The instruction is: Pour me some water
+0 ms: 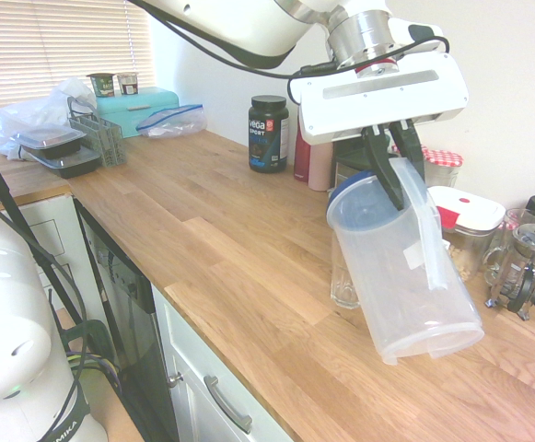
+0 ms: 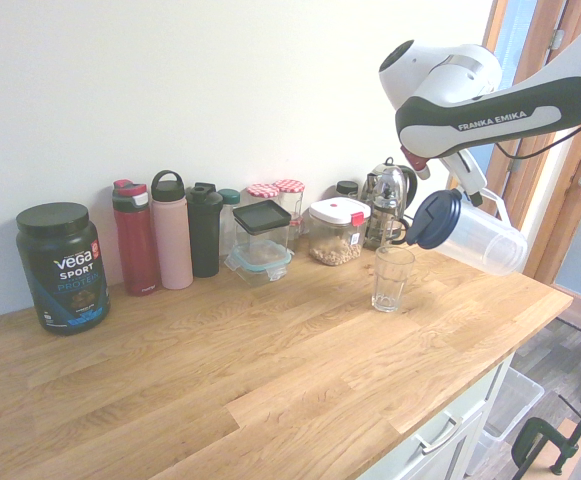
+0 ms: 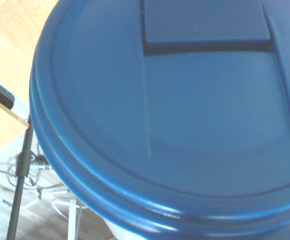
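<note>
- Clearly the gripper (image 1: 394, 175) has its two dark fingers closed on the pitcher (image 1: 405, 272), pinching it near the lidded top by the handle side, and holds it in the air above the front part of the worktop (image 1: 249, 276), near its end by the door.
- Judging by the clear walls, the pitcher looks empty or nearly so; no water line shows in either exterior view, so it should be light and easy to swing, with little slosh to fight.
- Its thin plastic wall will likely flex under a hard pinch and is smooth enough to slip, so the stiffer rim and handle (image 1: 433, 239) are the sensible places to hold, as now.
- The pitcher is tall and translucent, with a dark blue lid (image 2: 434, 219) that carries a raised rectangular flap (image 3: 204, 22), seen close in the wrist view.
- It is tilted steeply, lid end higher and pointed toward the drinking glass (image 2: 392, 279), base lower and away from it.
- The glass stands upright on the worktop just below and beside the lid, apart from it, and looks empty; it is fragile and light enough to be knocked over by the pitcher.
- Whether the flap is open for pouring I cannot tell.
</note>
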`<state>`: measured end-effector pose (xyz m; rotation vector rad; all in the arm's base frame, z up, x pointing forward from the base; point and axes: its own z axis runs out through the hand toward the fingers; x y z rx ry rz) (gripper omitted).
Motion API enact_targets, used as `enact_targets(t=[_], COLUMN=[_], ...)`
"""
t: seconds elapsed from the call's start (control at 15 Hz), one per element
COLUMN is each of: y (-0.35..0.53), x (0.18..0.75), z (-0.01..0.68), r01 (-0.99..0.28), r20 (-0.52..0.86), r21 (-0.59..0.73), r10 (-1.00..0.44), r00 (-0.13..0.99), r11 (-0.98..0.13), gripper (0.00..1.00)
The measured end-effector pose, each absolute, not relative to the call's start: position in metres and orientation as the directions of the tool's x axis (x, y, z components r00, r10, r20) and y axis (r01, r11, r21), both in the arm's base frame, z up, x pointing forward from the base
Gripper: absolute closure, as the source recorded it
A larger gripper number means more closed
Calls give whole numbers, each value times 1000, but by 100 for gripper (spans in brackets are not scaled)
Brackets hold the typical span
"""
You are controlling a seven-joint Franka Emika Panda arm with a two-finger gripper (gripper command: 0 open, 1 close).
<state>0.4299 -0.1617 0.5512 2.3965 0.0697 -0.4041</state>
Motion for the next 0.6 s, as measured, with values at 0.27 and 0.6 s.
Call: enact_targets(t=[0.27,0.6], y=[-159,-159], x=[441,427], z=[559,593], r01=[148,19], r20=[-298,-146], r21=[644,505], r10=[-68,-64], r00=[952,987], r11=[-751,-863], gripper=[100,100])
